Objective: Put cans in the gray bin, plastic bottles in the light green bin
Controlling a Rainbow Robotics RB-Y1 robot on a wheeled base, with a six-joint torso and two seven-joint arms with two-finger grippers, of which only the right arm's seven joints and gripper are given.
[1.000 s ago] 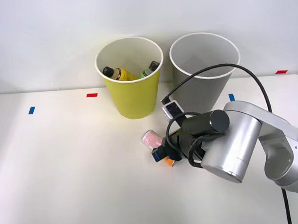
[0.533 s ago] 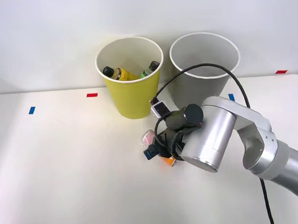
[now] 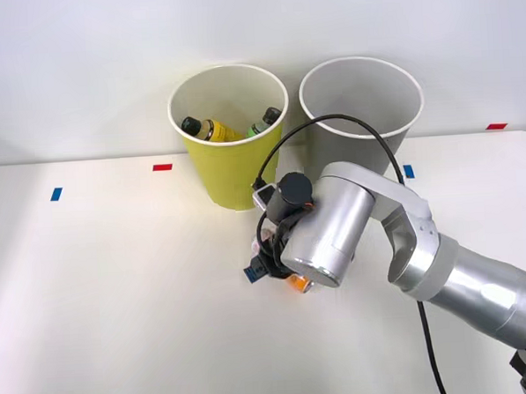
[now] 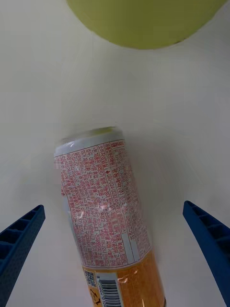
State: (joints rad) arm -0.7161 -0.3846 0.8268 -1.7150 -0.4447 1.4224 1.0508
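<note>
Right wrist view: the right gripper (image 4: 115, 259) is spread wide, one blue ribbed finger (image 4: 19, 240) at the lower left corner and the other at the lower right, with the drink can (image 4: 108, 211) lying on its side on the white desk (image 4: 43, 72) between them. Neither finger touches the can.

Step in hand: approach for the can pick. The two plastic bottles (image 3: 228, 128) already lie inside the light green bin (image 3: 235, 176), upper centre of the front view, so only the can remains. The gray bin (image 3: 353, 148) stands just to its right, upper right of centre, with nothing visible inside.

Next move, as judged: bring the gripper further over the can, close across its body, lift, and carry it to the gray bin. The can lies slightly askew to the fingers and can roll.

Markings: dense small red print on the white-and-pink half, too small to read; an orange half with a white barcode label at the lower edge. No brand name is legible.
</note>
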